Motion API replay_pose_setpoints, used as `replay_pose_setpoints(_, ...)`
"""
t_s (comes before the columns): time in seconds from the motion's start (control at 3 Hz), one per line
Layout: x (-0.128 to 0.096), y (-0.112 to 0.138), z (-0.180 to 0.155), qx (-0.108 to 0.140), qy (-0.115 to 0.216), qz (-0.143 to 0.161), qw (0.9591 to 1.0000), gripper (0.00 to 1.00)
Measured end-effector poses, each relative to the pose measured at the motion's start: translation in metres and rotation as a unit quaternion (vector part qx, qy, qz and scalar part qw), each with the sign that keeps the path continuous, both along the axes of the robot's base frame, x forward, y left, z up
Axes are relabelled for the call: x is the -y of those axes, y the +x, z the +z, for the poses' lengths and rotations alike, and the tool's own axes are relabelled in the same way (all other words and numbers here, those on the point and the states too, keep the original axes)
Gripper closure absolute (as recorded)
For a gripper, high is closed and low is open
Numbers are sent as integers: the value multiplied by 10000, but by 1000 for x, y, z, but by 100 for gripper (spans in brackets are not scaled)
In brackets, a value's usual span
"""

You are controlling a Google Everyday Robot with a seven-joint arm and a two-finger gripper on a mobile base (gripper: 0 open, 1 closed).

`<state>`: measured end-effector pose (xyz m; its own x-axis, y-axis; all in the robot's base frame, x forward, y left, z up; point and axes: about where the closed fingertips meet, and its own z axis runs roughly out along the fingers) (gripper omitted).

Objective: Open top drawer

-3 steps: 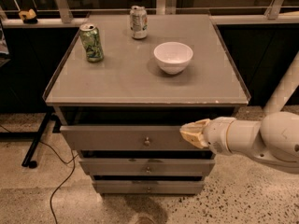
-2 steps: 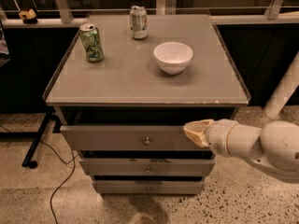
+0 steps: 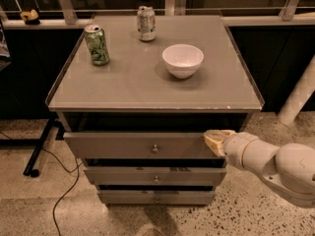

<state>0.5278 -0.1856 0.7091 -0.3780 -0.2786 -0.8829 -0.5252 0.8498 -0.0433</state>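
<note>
The top drawer (image 3: pixel 133 145) is the widest grey front just under the cabinet top, with a small round metallic knob (image 3: pixel 155 148) at its centre. It stands slightly pulled out, with a dark gap above it. My gripper (image 3: pixel 215 140) is at the drawer front's right end, its cream fingertips against the upper right corner. The white arm reaches in from the lower right.
On the cabinet top (image 3: pixel 147 82) stand a green can (image 3: pixel 96 44), a silver can (image 3: pixel 146 23) and a white bowl (image 3: pixel 183 60). Two slimmer drawers (image 3: pixel 155 177) sit below. A black stand leg and cable (image 3: pixel 39 151) lie on the floor at left.
My gripper and arm have shifted slightly right and down along the drawer front's right end. The drawer looks the same.
</note>
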Motion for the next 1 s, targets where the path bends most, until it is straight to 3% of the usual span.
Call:
replay_pose_setpoints(0.33, 2, 21, -7, 35, 76, -30, 10000, 100)
replay_pose_setpoints(0.67, -13, 66, -9, 121, 102, 157, 9998, 100)
replay_pose_setpoints(1.0, -14, 67, -9, 123, 101, 167, 9997, 100)
